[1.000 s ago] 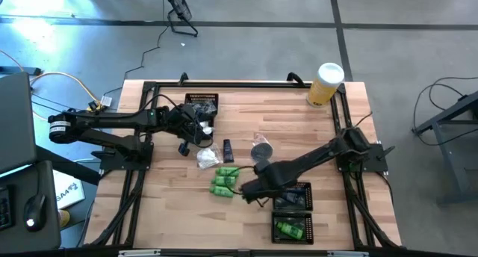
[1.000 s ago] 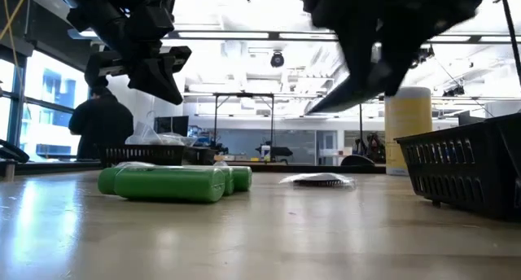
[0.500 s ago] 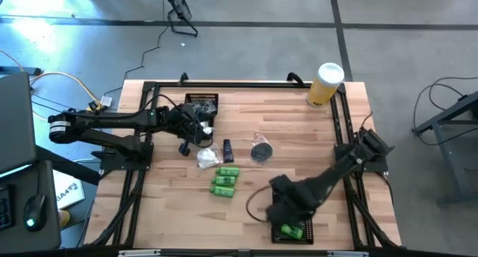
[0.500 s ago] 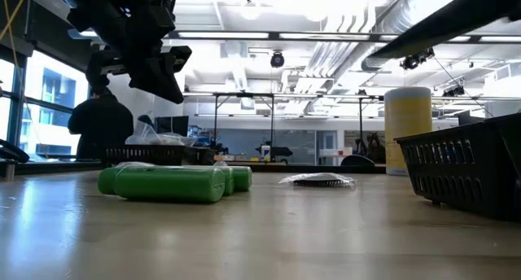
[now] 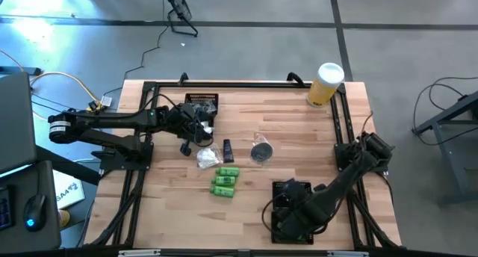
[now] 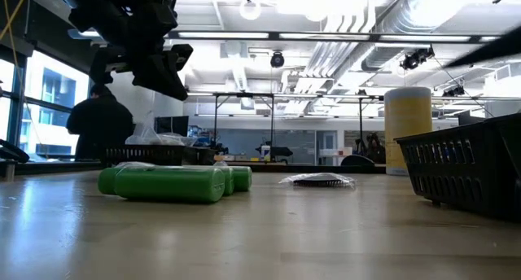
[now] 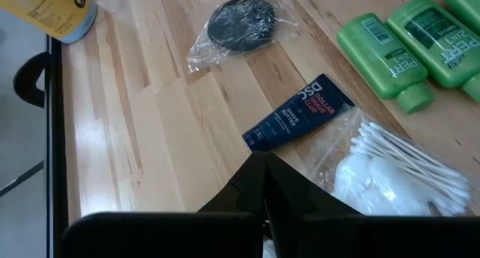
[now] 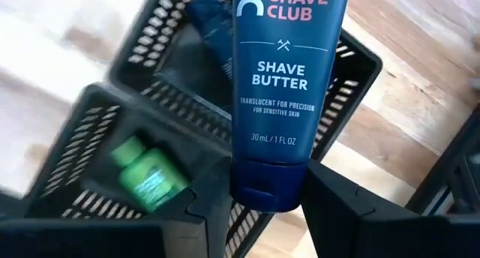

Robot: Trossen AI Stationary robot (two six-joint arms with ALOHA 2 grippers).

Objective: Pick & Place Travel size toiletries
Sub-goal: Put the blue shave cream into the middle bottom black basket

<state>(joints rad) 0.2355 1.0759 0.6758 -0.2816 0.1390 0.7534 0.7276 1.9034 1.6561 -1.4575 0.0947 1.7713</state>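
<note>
My right gripper (image 8: 266,205) is over the two black mesh trays (image 5: 299,187) at the near edge and is shut on a dark blue shave-butter tube (image 8: 271,70). One tray compartment holds a green bottle (image 8: 150,175), the other a second dark tube (image 8: 214,25). My left gripper (image 7: 264,168) is shut and hangs above the table by the far tray (image 5: 200,104). On the table lie three green bottles (image 5: 224,181), another blue tube (image 5: 228,150), a clear packet of cotton swabs (image 7: 390,164) and a round dark case in a clear packet (image 5: 261,150). My right gripper pinches the shave-butter tube by its dark blue cap end (image 8: 266,190), with one finger (image 8: 214,202) on each side. The fingers come from above, pointing down. The tube is lifted clear and reaches on past the fingers toward the trays below.
A tall yellow cylinder with a white lid (image 5: 326,84) stands at the far right corner. Black frame rails run along the table's edges. Bare wood lies between the items in the middle and the near trays. A person stands in the room beyond the table's left side (image 6: 102,125).
My right gripper has moved from beside the green bottles toward the near edge and somewhat right, and now hangs over the mesh trays. In the low view it has gone up out of sight. The left arm and the items on the table have kept still.
</note>
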